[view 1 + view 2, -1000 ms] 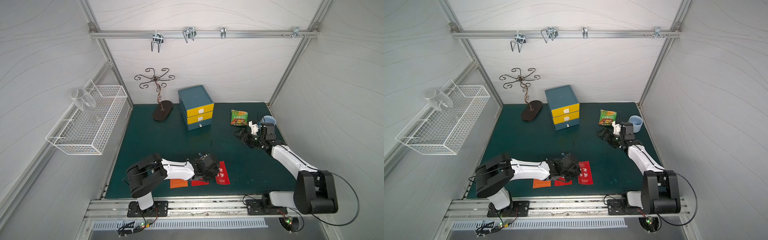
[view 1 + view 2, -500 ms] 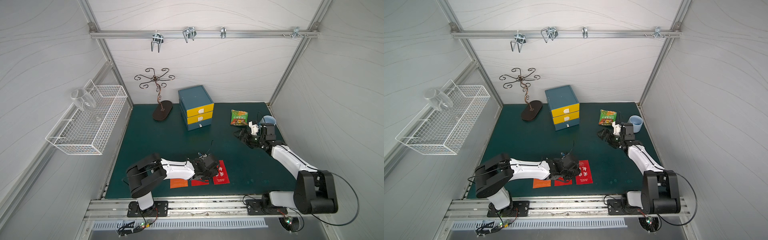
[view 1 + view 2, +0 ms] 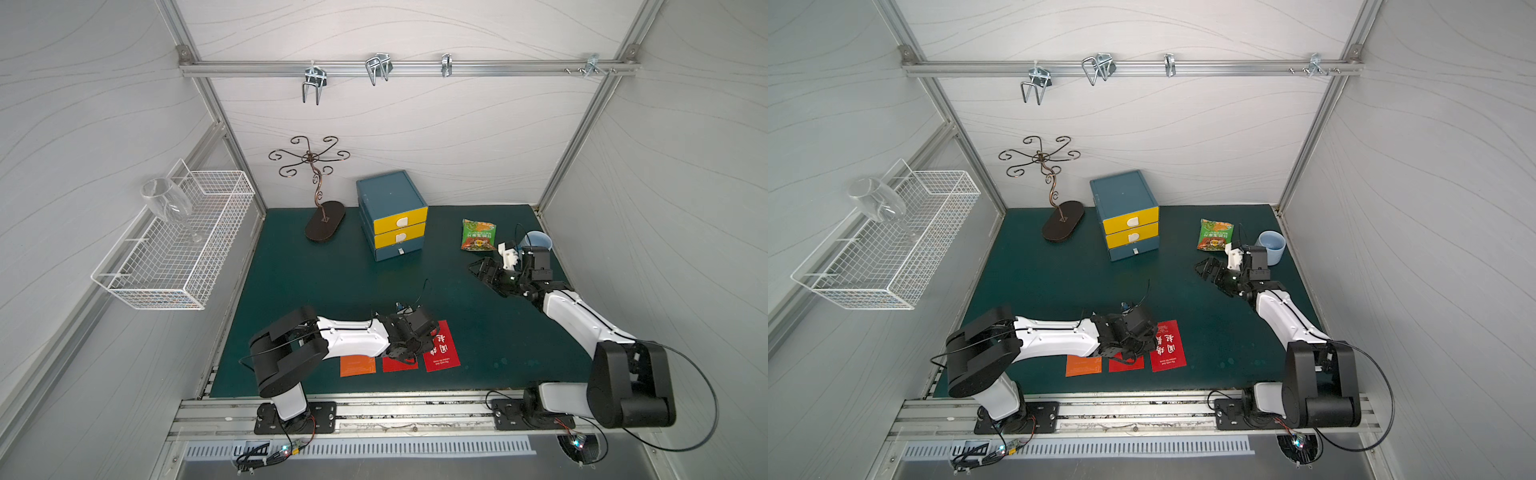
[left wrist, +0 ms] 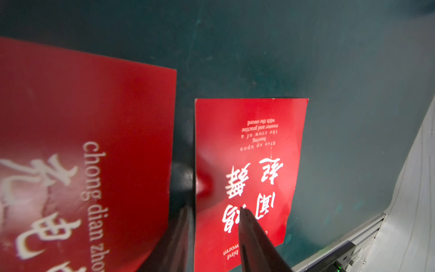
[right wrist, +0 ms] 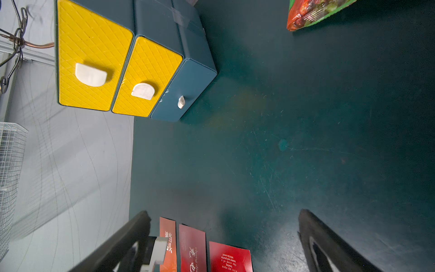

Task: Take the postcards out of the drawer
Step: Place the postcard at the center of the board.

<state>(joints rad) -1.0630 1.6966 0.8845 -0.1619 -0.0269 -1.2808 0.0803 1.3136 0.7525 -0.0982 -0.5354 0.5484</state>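
Noted the left gripper (image 4: 214, 209) easing apart over the last second, arm barely shifted. Found it now released, low over the green mat (image 3: 332, 282) at the near edge. One dark finger (image 4: 254, 237) above the right red postcard (image 3: 444, 349), the other over the bare strip beside that card's left edge; nothing pinched between.

Counted three postcards out on the mat in a row, near and left of centre: orange postcard (image 3: 357, 365) leftmost, middle red postcard (image 3: 400, 364) partly hidden by the wrist, right red postcard flat with white characters up. Narrow gaps of mat between the cards, seen from the right wrist.

Placed the drawer unit (image 3: 392, 208) well apart from them, by the far wall, two yellow fronts above one blue.

Found the right gripper (image 5: 223, 219) spread wide, grasping nothing, hanging over the mat at the right, aimed toward the cards and drawers.

Logged a green snack packet (image 3: 478, 235) and a blue cup (image 3: 1271, 245) just beyond it, far right. Logged a scrolled metal stand (image 3: 316, 183) left of the drawers, and a wire basket (image 3: 178, 245) on the left wall holding a wine glass (image 3: 168, 205).
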